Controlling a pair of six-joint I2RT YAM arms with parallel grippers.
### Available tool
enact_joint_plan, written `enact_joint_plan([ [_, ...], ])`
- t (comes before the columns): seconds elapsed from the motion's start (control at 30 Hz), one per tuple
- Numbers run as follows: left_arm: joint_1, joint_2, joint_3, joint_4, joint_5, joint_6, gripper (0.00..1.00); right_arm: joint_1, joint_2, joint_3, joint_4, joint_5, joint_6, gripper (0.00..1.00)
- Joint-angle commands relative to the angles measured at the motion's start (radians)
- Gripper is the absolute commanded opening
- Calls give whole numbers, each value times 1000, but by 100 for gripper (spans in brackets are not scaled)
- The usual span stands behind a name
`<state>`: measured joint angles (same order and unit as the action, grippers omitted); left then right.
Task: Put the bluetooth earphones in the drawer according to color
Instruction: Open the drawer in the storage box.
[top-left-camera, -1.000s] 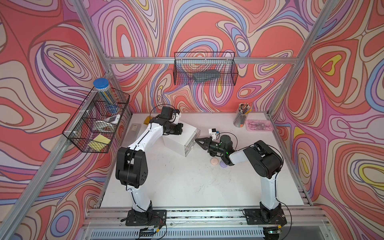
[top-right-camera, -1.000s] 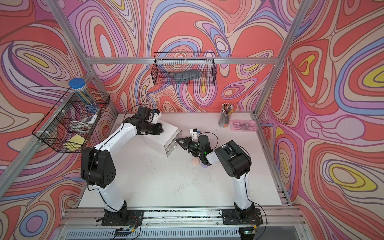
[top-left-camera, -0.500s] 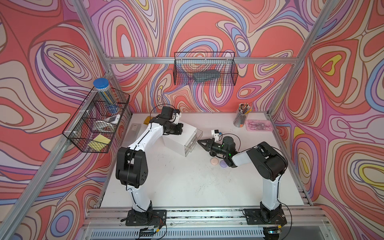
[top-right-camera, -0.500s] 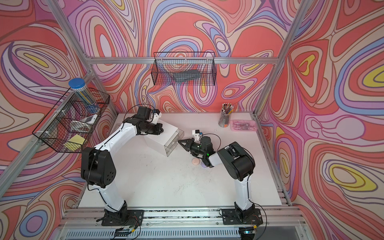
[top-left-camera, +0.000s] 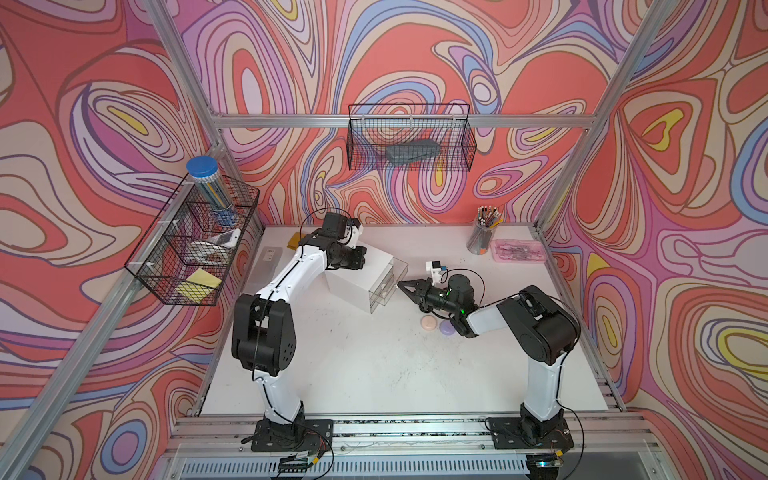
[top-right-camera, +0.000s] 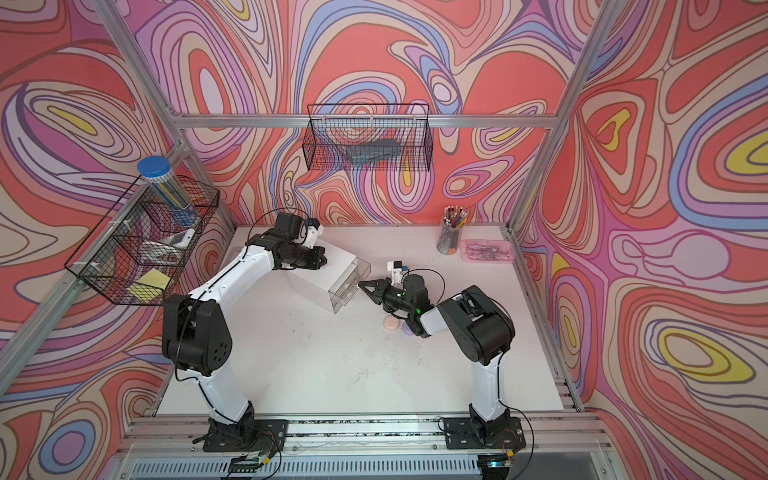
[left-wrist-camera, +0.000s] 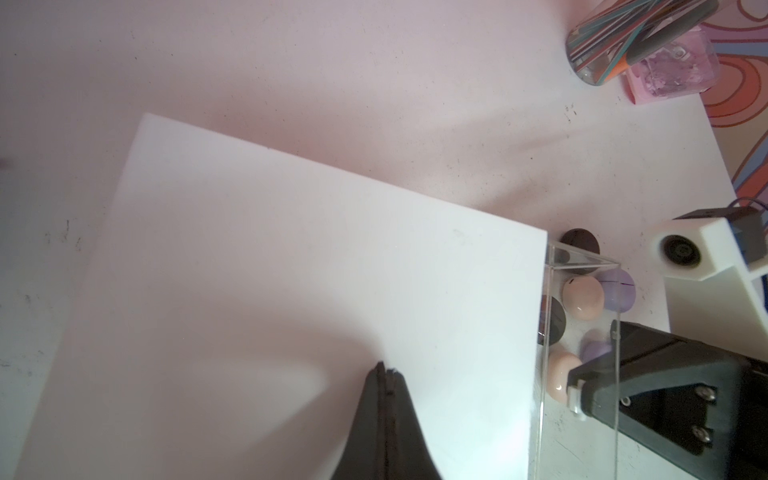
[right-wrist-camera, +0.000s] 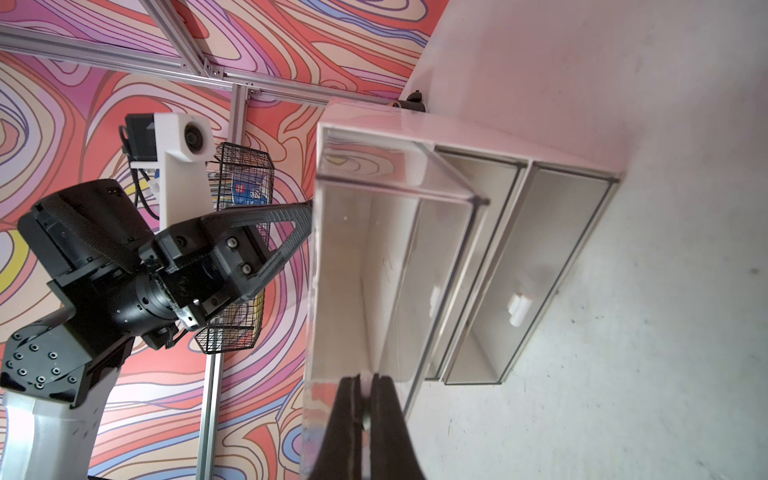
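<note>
View from the open side of the cell. The right claw (top-left-camera: 401, 285) is clamped on the small white handle tab (right-wrist-camera: 365, 379) of the top clear plastic drawer (top-left-camera: 394, 270). That drawer stands pulled part-way out of the small white cube-shaped cabinet (top-left-camera: 351, 286). The two lower clear drawers (right-wrist-camera: 469, 266), directly beneath the claw's tips, sit pushed in. The left claw (left-wrist-camera: 385, 369), jaws pressed together with nothing between them, rests its tips on the cabinet's flat top, back from the front edge. On the near side of the right claw and its wrist, a pale pink pebble-shaped earphone case (top-left-camera: 428, 322) and a lavender pebble-shaped earphone case (top-left-camera: 447, 328) lie side by side on the white tabletop (top-left-camera: 374, 365); the arm partly hides the lavender one. In the left wrist view, a black round case (left-wrist-camera: 579, 245) and more pink and lavender cases show at and through the drawer's clear walls, close beside the right claw's tips. Whether these lie in a drawer or on the table under it cannot be told. Well beyond the right claw, toward the back wall, a clear cup of coloured pencils (top-left-camera: 482, 239) stands just beside a flat pink plastic tray (top-left-camera: 519, 251).
</note>
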<state>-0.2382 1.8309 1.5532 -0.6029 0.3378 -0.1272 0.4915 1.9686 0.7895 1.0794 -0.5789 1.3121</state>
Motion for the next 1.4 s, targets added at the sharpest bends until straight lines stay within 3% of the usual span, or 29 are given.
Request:
enact_joint_plan([
  [0.0,-6,88,-53,-169,-69,16,0,-20,-26,-34,-46,30,-40,0],
  [0.67,-6,100,-48,-173,-54,15,0,-39,2,-36,-20,8,-34,0],
  [0.93,-6,99,-50,-172,-57,18,0,-39,10,-47,2,6,-29,93],
  [0.97,-5,99,-50,-172,-56,18,0,-39,7,-48,-2,8,-32,98],
  [1.2,-6,97,-50,-172,-56,20,0,-58,-68,-68,-74,0,-80,98],
  [1.3,-6,96,-50,-169,-57,16,0,-73,-165,-51,-261,-11,-187,98],
  [1.37,-4,96,-47,-170,-56,14,0,-74,-266,-5,-491,12,-326,98],
])
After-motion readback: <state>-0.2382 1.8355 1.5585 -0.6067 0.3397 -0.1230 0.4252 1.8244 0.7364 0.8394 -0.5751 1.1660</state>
